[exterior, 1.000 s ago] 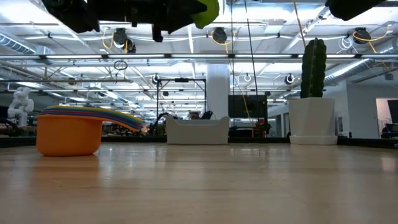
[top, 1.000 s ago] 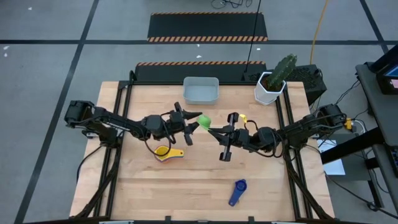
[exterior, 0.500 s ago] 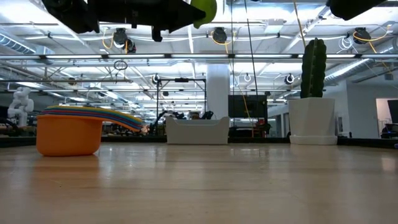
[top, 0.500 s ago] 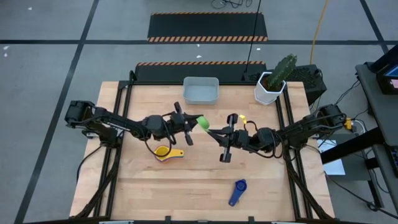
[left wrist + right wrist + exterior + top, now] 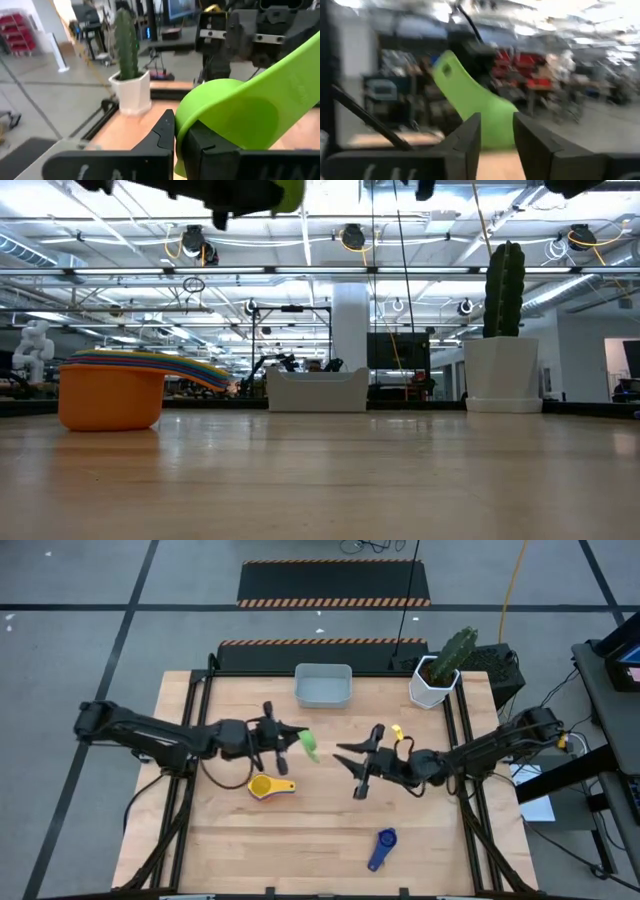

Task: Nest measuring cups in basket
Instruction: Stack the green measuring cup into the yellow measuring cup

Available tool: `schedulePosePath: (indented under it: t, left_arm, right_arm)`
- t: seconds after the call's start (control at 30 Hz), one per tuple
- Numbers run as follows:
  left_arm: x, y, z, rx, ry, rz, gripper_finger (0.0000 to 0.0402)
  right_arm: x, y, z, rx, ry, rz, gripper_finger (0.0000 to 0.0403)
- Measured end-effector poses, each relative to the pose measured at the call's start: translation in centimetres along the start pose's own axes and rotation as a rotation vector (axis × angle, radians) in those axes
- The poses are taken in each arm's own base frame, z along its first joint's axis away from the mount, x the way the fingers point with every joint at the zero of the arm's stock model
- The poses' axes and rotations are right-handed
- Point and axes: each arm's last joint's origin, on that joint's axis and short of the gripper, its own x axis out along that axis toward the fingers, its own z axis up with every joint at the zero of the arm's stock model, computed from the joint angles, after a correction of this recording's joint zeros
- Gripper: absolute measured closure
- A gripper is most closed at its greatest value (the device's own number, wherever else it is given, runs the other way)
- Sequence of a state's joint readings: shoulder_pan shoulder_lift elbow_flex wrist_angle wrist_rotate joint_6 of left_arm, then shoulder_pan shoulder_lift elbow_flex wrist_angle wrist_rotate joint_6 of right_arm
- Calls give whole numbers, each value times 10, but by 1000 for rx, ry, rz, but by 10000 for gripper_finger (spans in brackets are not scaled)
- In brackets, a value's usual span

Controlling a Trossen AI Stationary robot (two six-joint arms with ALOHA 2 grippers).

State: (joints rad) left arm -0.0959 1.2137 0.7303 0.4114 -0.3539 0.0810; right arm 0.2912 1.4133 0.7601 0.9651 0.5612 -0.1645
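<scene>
My left gripper (image 5: 289,740) hovers over the table's middle, shut on the green measuring cup (image 5: 308,745), which also shows at the top of the low view (image 5: 290,192). My right gripper (image 5: 347,754) stands open a little to the cup's right, apart from it; its wrist view shows the cup (image 5: 470,100) beyond the fingers. A stack of nested cups (image 5: 264,785), yellow on top and orange outermost (image 5: 112,395), rests on the table by its base. A dark blue cup (image 5: 383,846) lies near the table's near edge. The grey-blue basket (image 5: 323,686) sits at the far edge. My left gripper pinches the green cup by the wall of its bowl (image 5: 181,131), one finger (image 5: 162,131) outside and the other (image 5: 210,146) seemingly inside. The fingers come level from the table's left. The cup is lifted clear, its handle (image 5: 295,70) pointing away toward the right arm.
A white faceted pot with a cactus (image 5: 436,678) stands at the far right corner, beside the basket. Bare wood lies between the stack, the blue cup and the near edge. Black frame rails run along both table sides.
My left gripper has drawn back toward the table's left, carrying the green cup away from my right gripper. The cup, earlier close against the right fingers, now stands apart from them and has turned edge-on in the high view. The right arm has hardly shifted.
</scene>
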Motion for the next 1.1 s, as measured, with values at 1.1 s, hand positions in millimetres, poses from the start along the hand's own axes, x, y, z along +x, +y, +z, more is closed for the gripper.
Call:
schedulePosePath:
  t: [1.1]
  left_arm:
    - [-90, 8, 20, -264, 783, -73, 394]
  right_arm:
    - [-23, -26, 1, 127, 362, 77, 259]
